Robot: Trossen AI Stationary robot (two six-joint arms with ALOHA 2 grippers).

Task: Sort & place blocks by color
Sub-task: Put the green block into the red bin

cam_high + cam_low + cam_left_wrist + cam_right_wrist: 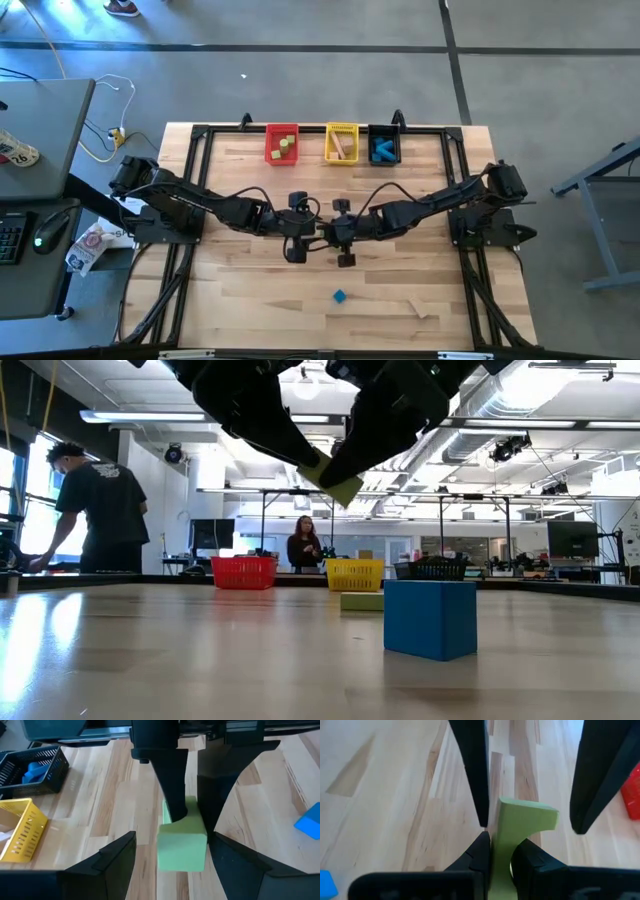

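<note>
A light green block (337,482) hangs in the air over the table's middle, between my two grippers. My right gripper (503,846) is shut on it, and it also shows in the high view (341,232). My left gripper (173,845) is open, one finger on each side of the green block (182,847) with a gap to it, left of the right gripper in the high view (300,228). A blue cube (340,296) rests flat on the table nearer the front edge. Behind the blue cube (430,618), a second green block (362,601) lies on the table. My right gripper pinches the green block between its two fingers at one end (501,837), across its thin sides. The fingers come from the table's right, slanting down. The block is lifted clear of the table and tilted, its free end (530,815) sticking out toward the left gripper.
Along the far edge stand a red bin (282,143) with green blocks, a yellow bin (342,142) with tan blocks and a black bin (384,148) with blue blocks. A tan piece (424,307) lies near the front right. People stand in the room beyond.
</note>
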